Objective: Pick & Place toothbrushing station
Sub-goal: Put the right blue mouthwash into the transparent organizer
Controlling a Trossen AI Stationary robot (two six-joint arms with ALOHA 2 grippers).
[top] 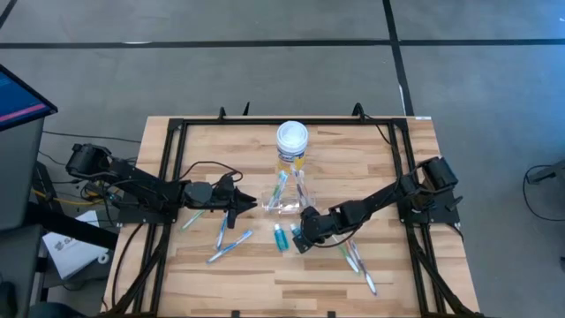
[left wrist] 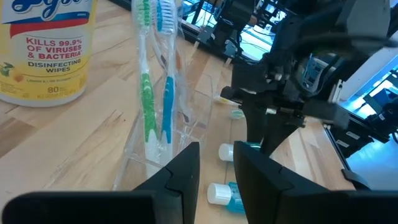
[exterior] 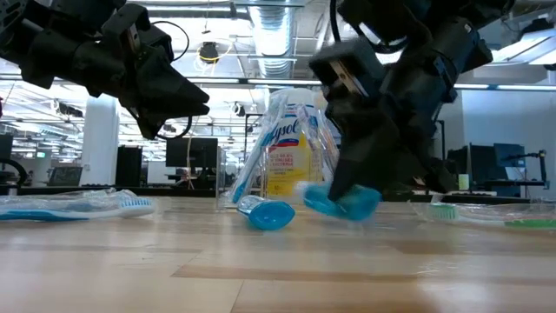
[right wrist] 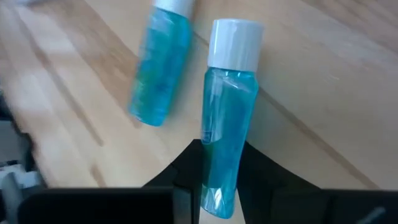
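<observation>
I hold a teal tube (right wrist: 227, 118) in my right pincer (top: 300, 237), just above the surface (top: 291, 278) near its middle.

The second teal tube (top: 280, 237) lies just beside it at nine o'clock. The clear cup (top: 284, 201), with several toothbrushes (left wrist: 155, 81) standing in it, sits at twelve o'clock before the yellow wipes jar (top: 292, 141). My left pincer (top: 243, 204) hovers at the cup's nine o'clock, its fingers narrow and holding nothing.
</observation>
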